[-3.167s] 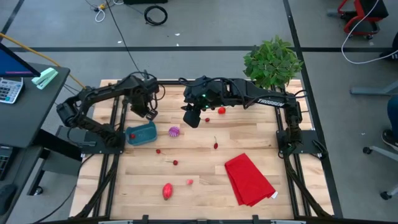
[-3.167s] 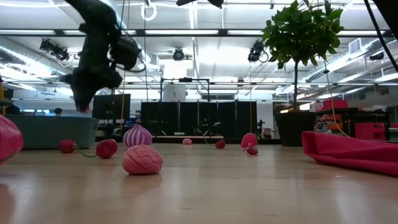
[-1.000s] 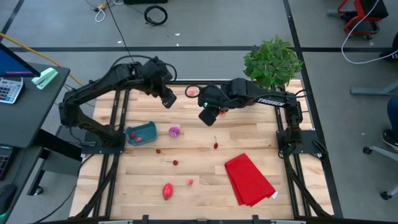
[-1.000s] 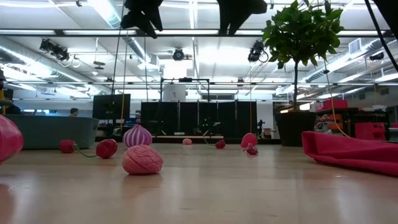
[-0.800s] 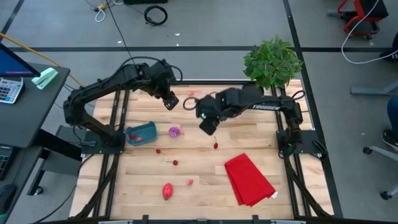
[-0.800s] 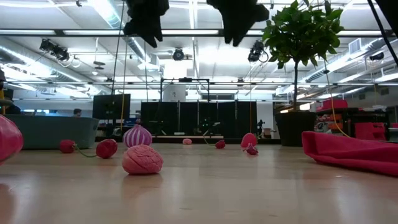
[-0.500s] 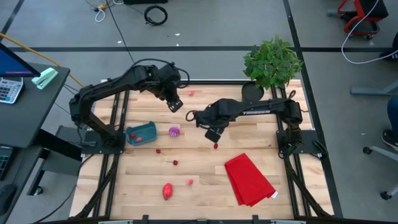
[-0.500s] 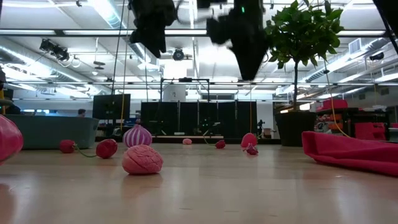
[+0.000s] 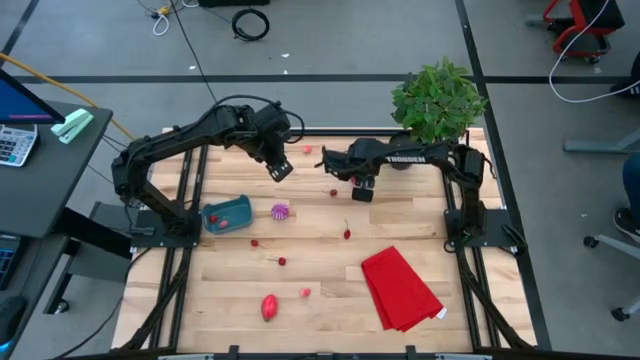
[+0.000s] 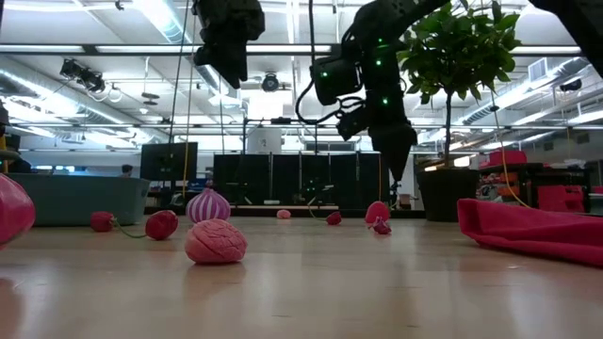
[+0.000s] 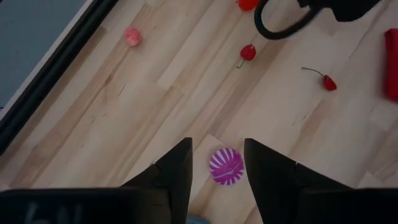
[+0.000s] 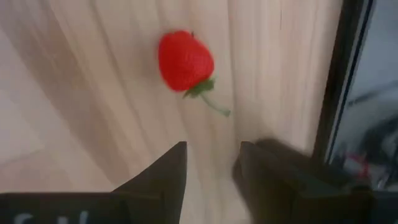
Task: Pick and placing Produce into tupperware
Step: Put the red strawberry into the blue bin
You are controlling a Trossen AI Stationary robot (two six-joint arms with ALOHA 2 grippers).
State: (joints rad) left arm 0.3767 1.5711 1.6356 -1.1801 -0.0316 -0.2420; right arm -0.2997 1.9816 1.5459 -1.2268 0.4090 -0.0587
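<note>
The teal tupperware [image 9: 228, 213] sits near the table's left edge and shows in the low view as a grey-blue wall [image 10: 75, 198]. Produce lies scattered. A purple-and-white piece [image 9: 280, 211] is beside the tupperware, a large red oval [image 9: 268, 306] lies near the front, and cherries [image 9: 347, 235] sit mid-table. My left gripper [image 9: 280, 168] hangs high and open, and its wrist view looks down on the purple-and-white piece [image 11: 225, 166]. My right gripper [image 9: 362, 188] is open and points down close over the far part of the table. A red strawberry [image 12: 185, 61] lies just ahead of its fingers.
A folded red cloth [image 9: 400, 287] lies on the table's right front. A potted plant [image 9: 435, 100] stands at the far right corner. A pink lumpy piece [image 10: 216, 241] lies near the front. Black frame rails run along both sides of the table.
My right arm has swung its gripper toward the near edge, then back toward the far right. It has dropped from the top of the low view to just above the table. My left gripper has drifted a little to the right and risen high above the table. A pink piece has gone into the tupperware.
</note>
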